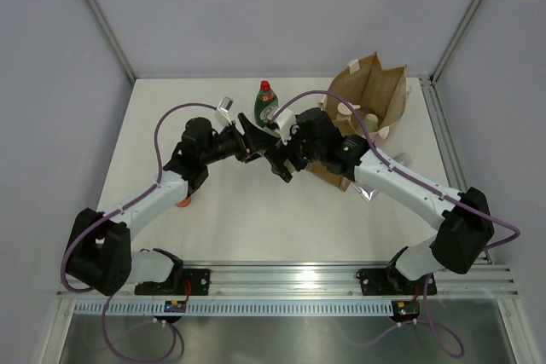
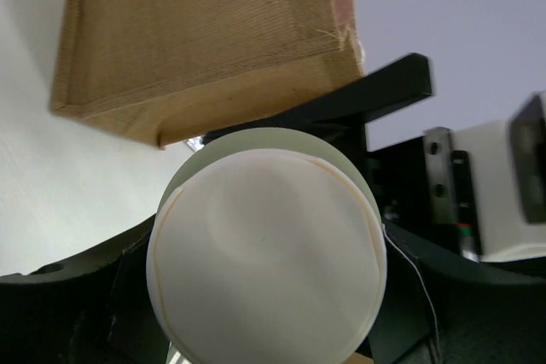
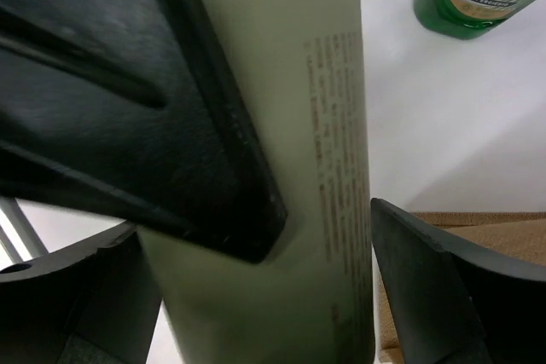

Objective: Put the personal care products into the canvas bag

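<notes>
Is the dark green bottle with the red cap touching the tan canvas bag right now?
Apart. In the top external view, bare white table shows between the dark green bottle and the canvas bag; the right wrist view shows the same gap.

canvas bag (image 2: 205,40) — coarse woven cloth | pale bottle (image 3: 328,125) — smooth matt plastic | dark green bottle (image 3: 444,14) glossy

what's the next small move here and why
Probably close the right gripper firmly on the pale green plastic bottle. The left gripper holds it, the right one's fingers flank its body but their grip is unclear, and the tan canvas bag stands on the right arm's side, so a handover looks due.
</notes>
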